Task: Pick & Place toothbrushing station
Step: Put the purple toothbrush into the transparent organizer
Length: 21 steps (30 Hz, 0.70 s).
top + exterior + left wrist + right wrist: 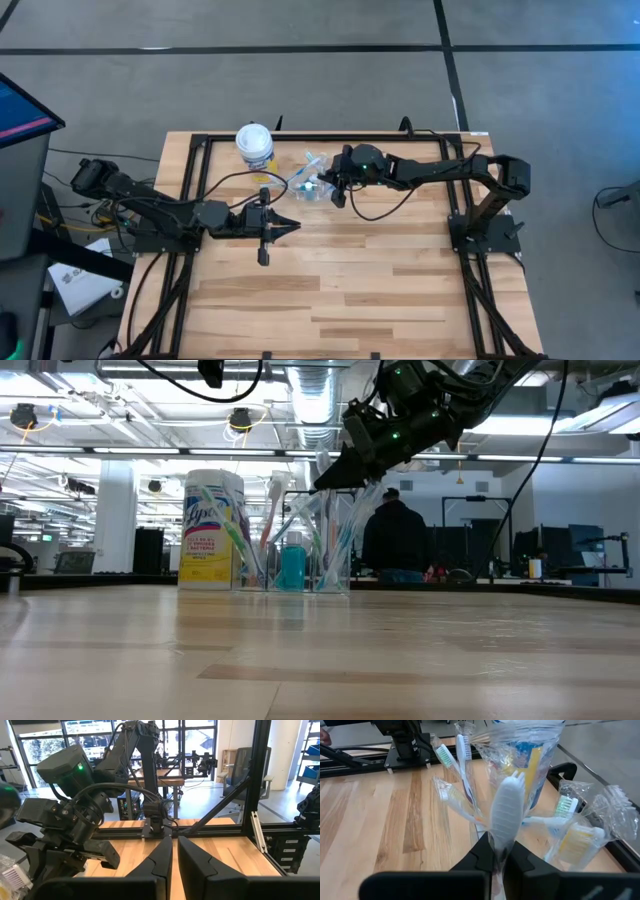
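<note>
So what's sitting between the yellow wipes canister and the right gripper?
In the low view, the clear cup of toothbrushes stands between the canister and the right gripper.

The robot is showing 2 dark, matte black six-joint arms, each built of blocky angular segments. The right arm [440, 168] is carrying a small green indicator light glowing on its wrist housing, and a thin black cable is looping loosely beneath it. The left arm [160, 205] is trailing a similar black cable that is arching over its forearm. The left gripper [173, 865] is ending in 2 tapered, dark wedge-shaped fingers [160, 862] with faceted faces. The right gripper [499, 857] is showing the same smooth black plastic fingers.
</note>
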Motion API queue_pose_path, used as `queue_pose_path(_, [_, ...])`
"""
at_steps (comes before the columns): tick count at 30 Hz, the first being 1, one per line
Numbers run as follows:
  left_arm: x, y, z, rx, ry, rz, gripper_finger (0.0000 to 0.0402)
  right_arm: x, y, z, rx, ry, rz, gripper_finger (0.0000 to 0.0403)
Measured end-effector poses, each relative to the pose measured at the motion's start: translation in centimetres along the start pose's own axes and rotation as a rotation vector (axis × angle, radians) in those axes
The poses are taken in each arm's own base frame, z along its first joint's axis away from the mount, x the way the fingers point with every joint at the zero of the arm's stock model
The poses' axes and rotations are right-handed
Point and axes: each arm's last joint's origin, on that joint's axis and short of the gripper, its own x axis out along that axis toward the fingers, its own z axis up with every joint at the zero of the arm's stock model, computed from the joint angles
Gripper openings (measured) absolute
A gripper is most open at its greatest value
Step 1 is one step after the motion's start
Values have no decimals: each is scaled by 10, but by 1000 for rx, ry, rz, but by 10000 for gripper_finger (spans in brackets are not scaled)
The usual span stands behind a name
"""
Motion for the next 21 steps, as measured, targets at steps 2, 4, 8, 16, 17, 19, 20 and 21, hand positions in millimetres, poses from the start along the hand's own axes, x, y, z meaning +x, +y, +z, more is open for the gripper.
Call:
queue_pose_path(2, [0,0,0,0,0,0,21,0,0,0,0,2,0,11])
queue_pose_path(4, [0,0,0,0,0,0,21,2,0,-2,0,6,0,10])
queue_pose_path(8, [0,0,0,0,0,0,21,13,-1,-12,2,37,1,7])
queue_pose_path(16, [0,0,0,0,0,0,21,22,-1,-21,6,55,1,34])
queue_pose_path(17, [0,0,0,0,0,0,21,22,-1,-21,5,52,1,37])
queue_pose_path(19, [0,0,0,0,0,0,21,22,-1,-21,5,51,1,40])
queue_pose_path(20, [0,0,0,0,0,0,21,21,-1,-20,5,50,1,41])
queue_pose_path(21, [0,0,0,0,0,0,21,21,-1,-20,5,47,1,42])
